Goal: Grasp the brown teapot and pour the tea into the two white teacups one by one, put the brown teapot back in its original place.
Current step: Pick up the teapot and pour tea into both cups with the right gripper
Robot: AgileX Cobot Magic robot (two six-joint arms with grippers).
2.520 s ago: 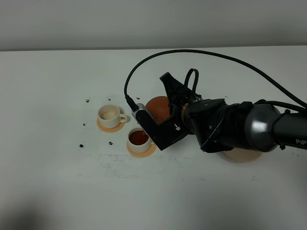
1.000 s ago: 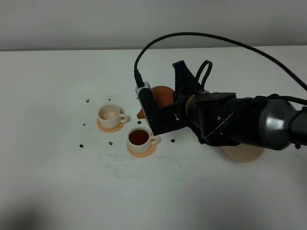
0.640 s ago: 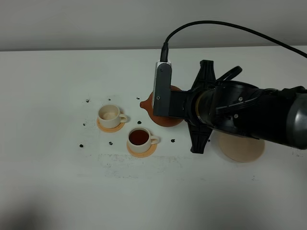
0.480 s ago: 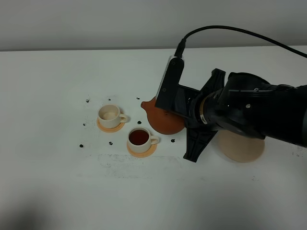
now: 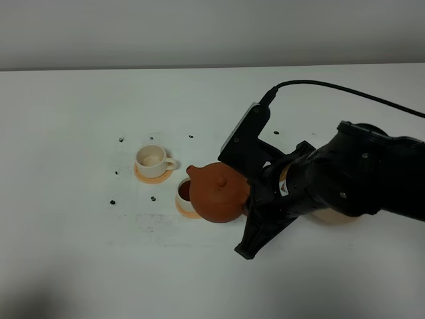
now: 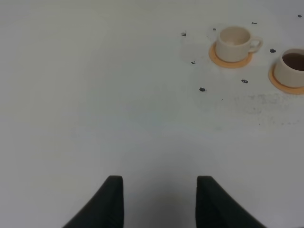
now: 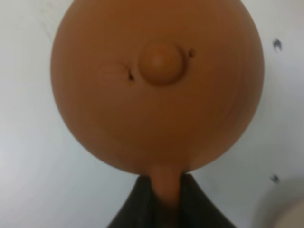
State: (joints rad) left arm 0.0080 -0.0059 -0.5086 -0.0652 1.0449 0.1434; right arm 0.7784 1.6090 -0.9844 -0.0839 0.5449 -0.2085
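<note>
My right gripper (image 5: 246, 201) is shut on the loop handle of the brown teapot (image 5: 216, 194), which hangs upright above the table and hides part of the near white teacup (image 5: 183, 193), full of dark tea. The far white teacup (image 5: 151, 159) looks empty. Each cup stands on a small orange coaster. In the right wrist view the teapot (image 7: 156, 90) fills the frame, with its handle between my fingers (image 7: 166, 202). The pale beige disc (image 5: 330, 218) shows only as a sliver under my right arm. My left gripper (image 6: 159, 197) is open and empty over bare table, with both cups (image 6: 235, 40) (image 6: 292, 66) far off.
Small black specks (image 5: 121, 139) dot the white table around the cups. My right arm's bulk (image 5: 345, 179) covers the table's right middle. A black cable (image 5: 332, 90) arcs off to the right behind it.
The teapot went from tilted over the near cup to upright. It then moved toward the front and now overlaps the near cup. The near cup holds dark tea.
</note>
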